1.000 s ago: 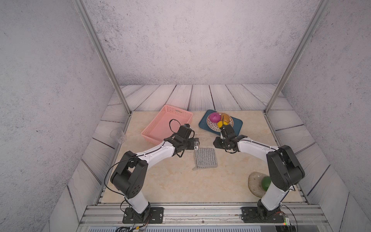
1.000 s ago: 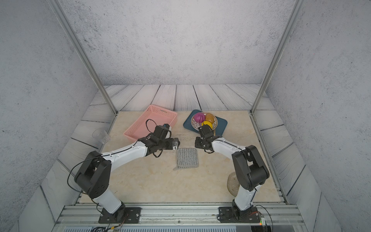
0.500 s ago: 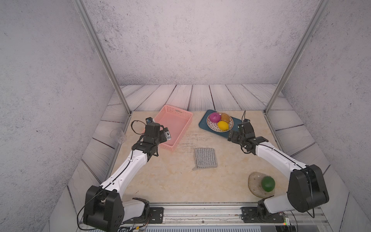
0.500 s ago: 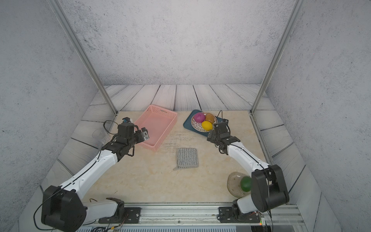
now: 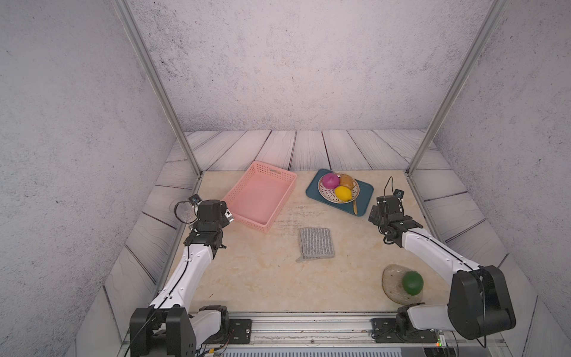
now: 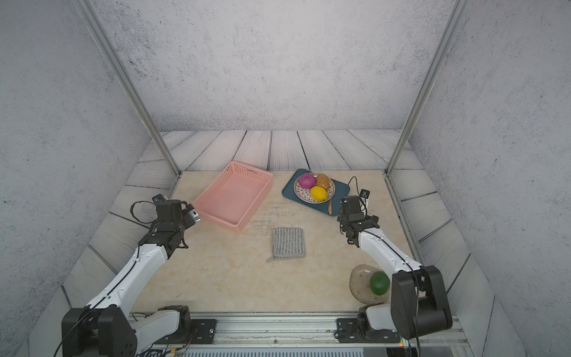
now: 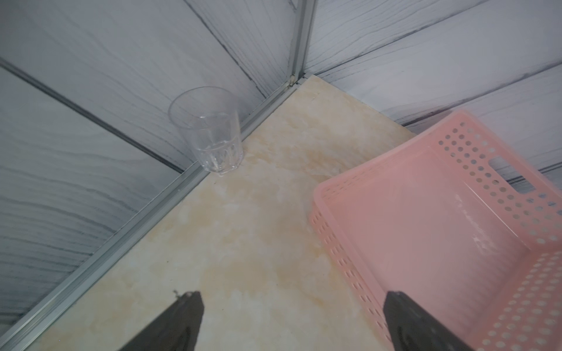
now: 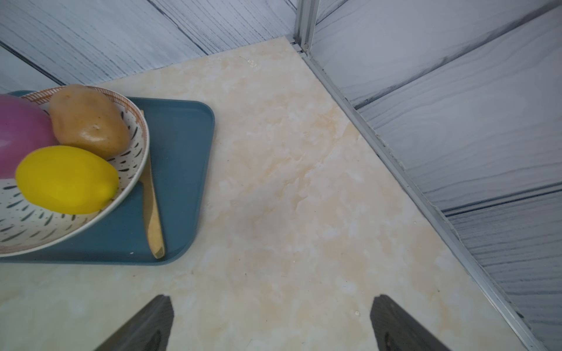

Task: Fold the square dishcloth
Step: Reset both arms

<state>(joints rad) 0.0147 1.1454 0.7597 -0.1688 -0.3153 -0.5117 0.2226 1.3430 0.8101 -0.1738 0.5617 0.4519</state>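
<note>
The square dishcloth, grey with fine white stripes and a paler trim, lies flat as a small folded rectangle in the middle of the table in both top views. Neither wrist view shows it. My left gripper hangs well to the cloth's left, beside the pink basket's near corner. In the left wrist view this gripper is open over bare table. My right gripper is far to the cloth's right, near the blue tray. In the right wrist view it is open and empty.
A pink basket stands back left, with a clear glass at the left edge. Back right, a blue tray holds a fruit plate and a wooden spoon. A green fruit sits on a translucent mat front right.
Both arms have drawn away from the cloth, the left one toward the left edge and the right one toward the right. The right gripper has opened. The cloth has stayed in place.
</note>
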